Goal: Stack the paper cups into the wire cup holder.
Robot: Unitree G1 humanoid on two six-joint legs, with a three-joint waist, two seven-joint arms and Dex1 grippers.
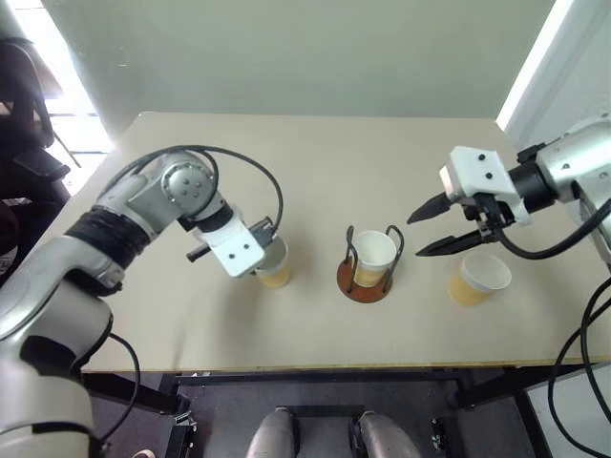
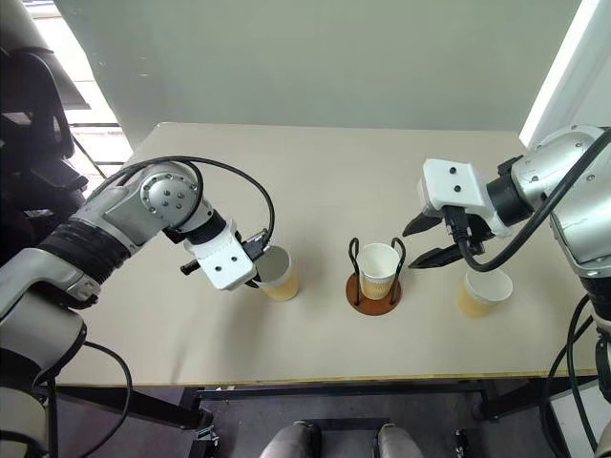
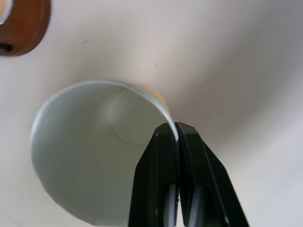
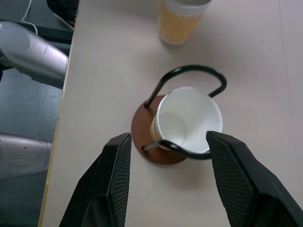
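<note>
Standing mid-table, the wire cup holder [image 1: 366, 277] holds one of three paper cups [image 1: 373, 256]; another [image 1: 477, 277] sits right, the third [image 1: 274, 264] left. The left gripper [image 3: 176, 135] pinches the third cup's rim, clenched tight. The right gripper [image 1: 429, 230] hovers released, half-spread, above the table between the holder and the right cup.

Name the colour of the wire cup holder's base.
Reddish-brown; the wire cup holder shows it best in the right wrist view.

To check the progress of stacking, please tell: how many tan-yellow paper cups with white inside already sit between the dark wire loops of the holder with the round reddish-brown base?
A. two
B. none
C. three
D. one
D: one tan-yellow paper cup stands inside the wire holder; the other two cups stand on the table.
</note>
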